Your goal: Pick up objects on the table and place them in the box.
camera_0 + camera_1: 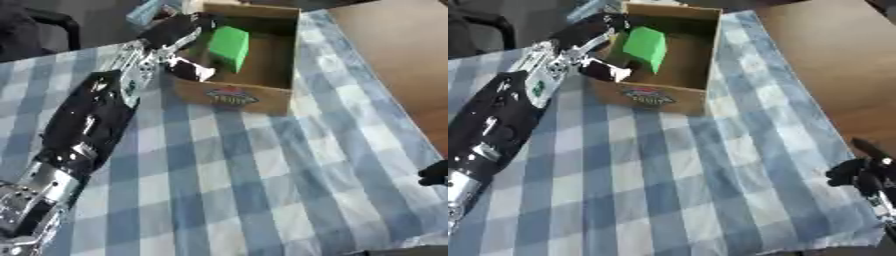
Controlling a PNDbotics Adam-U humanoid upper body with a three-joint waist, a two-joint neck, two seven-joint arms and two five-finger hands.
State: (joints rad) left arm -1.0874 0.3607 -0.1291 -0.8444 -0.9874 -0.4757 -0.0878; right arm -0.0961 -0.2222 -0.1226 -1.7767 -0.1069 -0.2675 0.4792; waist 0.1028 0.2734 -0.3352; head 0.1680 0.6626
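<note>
A brown cardboard box [236, 95] stands open at the far middle of the checked cloth. Inside it a green block [229, 47] sits tilted towards the box's left wall. My left arm reaches up from the lower left, and my left hand [179, 27] is over the box's left rim, right beside the block's upper left corner. Whether it holds the block I cannot tell. My right hand [864, 175] rests open at the right edge, low down, with nothing in it.
A blue and white checked cloth [262, 175] covers the near table. Bare brown tabletop [833, 60] lies to the right of it. A black chair [35, 25] and a pale blue thing [144, 12] show beyond the far edge.
</note>
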